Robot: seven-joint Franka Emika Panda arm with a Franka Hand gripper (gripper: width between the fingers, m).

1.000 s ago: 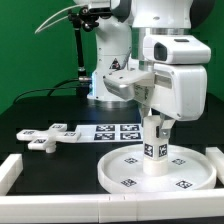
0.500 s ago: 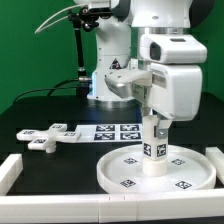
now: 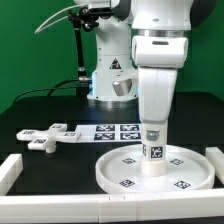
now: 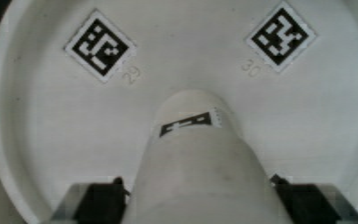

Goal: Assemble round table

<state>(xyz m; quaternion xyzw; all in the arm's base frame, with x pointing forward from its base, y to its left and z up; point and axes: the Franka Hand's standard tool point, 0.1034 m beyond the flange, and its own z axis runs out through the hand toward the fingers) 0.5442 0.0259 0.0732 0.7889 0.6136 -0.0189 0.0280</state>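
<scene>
The large round disc (image 3: 185, 160) lies flat on the table at the front, tags facing up. The short cylinder leg (image 3: 153, 150) stands upright at its middle. My gripper (image 3: 153, 128) comes straight down over the leg and is shut on its upper part. In the wrist view the leg (image 4: 202, 150) fills the space between the two fingers (image 4: 101, 200), which press its sides above the disc (image 4: 176, 50). The flat cross-shaped base (image 3: 48, 135) lies on the table at the exterior view's left, apart from the gripper.
The marker board (image 3: 118, 131) lies flat behind the disc. White border blocks stand at the left (image 3: 10, 170), the right (image 3: 215, 155) and along the front (image 3: 100, 208). The robot's base (image 3: 110, 85) stands at the back.
My hand has turned about its vertical axis over the leg, so its narrow side now faces the camera. The leg, disc and cross base stay where they were.
</scene>
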